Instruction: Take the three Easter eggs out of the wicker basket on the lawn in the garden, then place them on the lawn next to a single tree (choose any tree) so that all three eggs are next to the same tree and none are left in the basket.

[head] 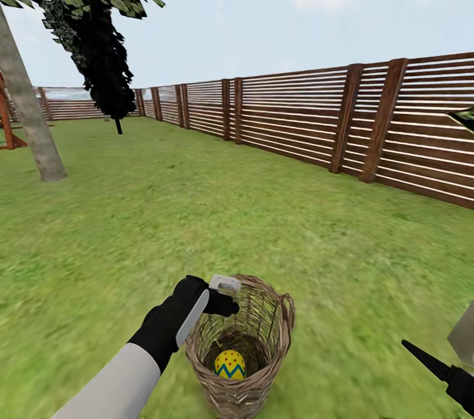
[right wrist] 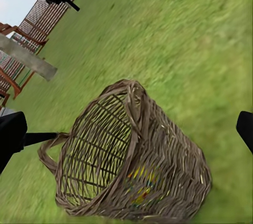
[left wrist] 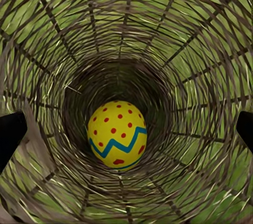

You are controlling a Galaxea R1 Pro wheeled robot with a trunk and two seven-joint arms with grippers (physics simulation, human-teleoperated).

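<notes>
The wicker basket [head: 263,340] stands upright on the lawn [head: 197,221] just in front of me. One yellow Easter egg [head: 230,364] with red dots and a blue zigzag lies at its bottom. My left gripper [head: 224,297] hovers at the basket's near-left rim, pointing down into it. In the left wrist view the egg [left wrist: 117,134] lies deep below, between the open fingertips [left wrist: 10,134]. My right gripper [head: 438,356] is open, low on the right, apart from the basket [right wrist: 158,150]. A tree [head: 29,110] with a pale trunk stands at the far left.
A brown slatted fence [head: 296,116] runs along the back and right. A narrow black cypress-like tree [head: 105,64] stands by the fence. A red-brown wooden frame [head: 6,123] stands behind the pale trunk. Grass stretches between basket and trunk.
</notes>
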